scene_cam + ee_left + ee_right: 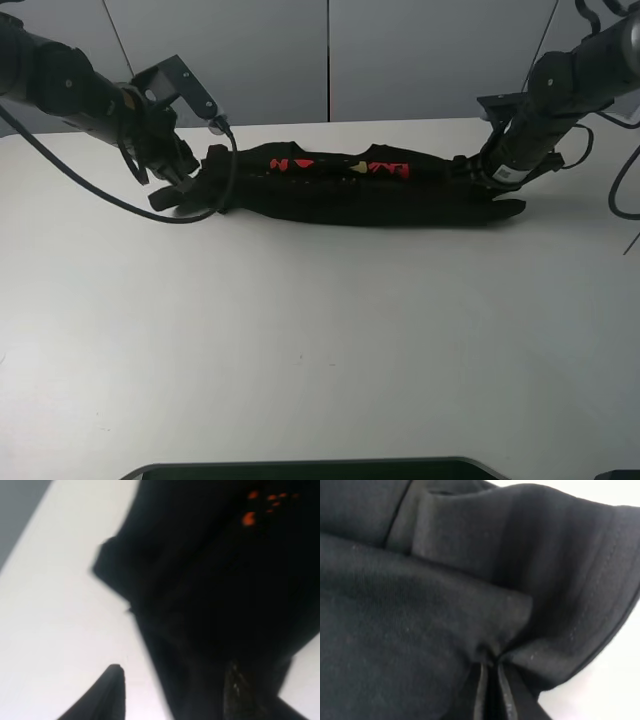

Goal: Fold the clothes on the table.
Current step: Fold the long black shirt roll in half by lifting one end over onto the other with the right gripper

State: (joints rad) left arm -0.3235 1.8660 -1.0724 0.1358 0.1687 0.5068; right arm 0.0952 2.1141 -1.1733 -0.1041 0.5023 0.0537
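Observation:
The black T-shirt (360, 190) lies in a long narrow band across the far part of the white table (320, 340), with red and yellow print (340, 165) showing on top. My left gripper (170, 190) is at the shirt's left end. In the left wrist view it (175, 695) is open, one finger (110, 695) over bare table, the other (240, 692) over the cloth (210, 590). My right gripper (470, 168) is at the shirt's right end. In the right wrist view it (490, 690) is shut on a pinched fold of the black cloth (445, 595).
A black cable (100, 195) loops from the left arm onto the table by the shirt's left end. A dark flat object (310, 468) lies along the table's near edge. Grey wall panels (320, 50) stand behind the table's far edge.

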